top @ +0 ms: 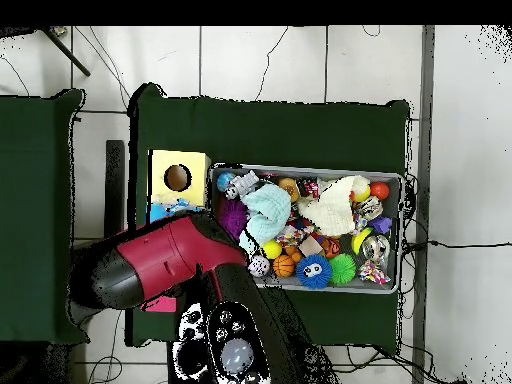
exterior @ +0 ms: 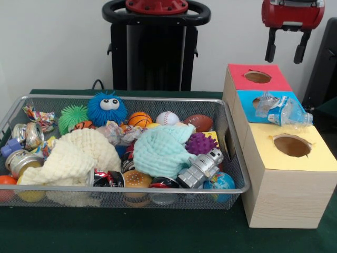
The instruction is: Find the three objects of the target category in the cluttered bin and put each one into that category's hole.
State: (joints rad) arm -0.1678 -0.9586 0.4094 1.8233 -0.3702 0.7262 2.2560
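A crumpled clear plastic bottle with a blue label (exterior: 284, 112) lies on top of the blue-topped wooden box (exterior: 247, 99), sprawled over that box's round opening and not in the round hole of the red-topped pale wooden box (exterior: 258, 77) just behind it. That red hole looks empty from the front. At least one crinkled printed wrapper (exterior: 117, 132) shows in the large silver wire-mesh bin (exterior: 158, 188), wedged between the cream knitted cloth (exterior: 73, 155) and the pale green cloth (exterior: 160, 150); another twisted multicolour packet (exterior: 38, 117) sits by the bin's far left corner (whether it belongs to the category I cannot say).

The robot's hand (exterior: 287, 46) hangs high above the red box, its two dark fingers (exterior: 270, 45) spread apart and holding nothing. My reading is that the step in hand is a drop gone slightly astray. The next move would call for lowering onto the stray bottle, gripping its crushed body, and shifting it back over the red hole.

The front view shows all three boxes on the green surface (exterior: 158, 232). From overhead, the red arm (top: 165, 262) hides most of the red box, leaving the yellow-topped box (top: 178, 165), part of the blue one and the bin's layout.
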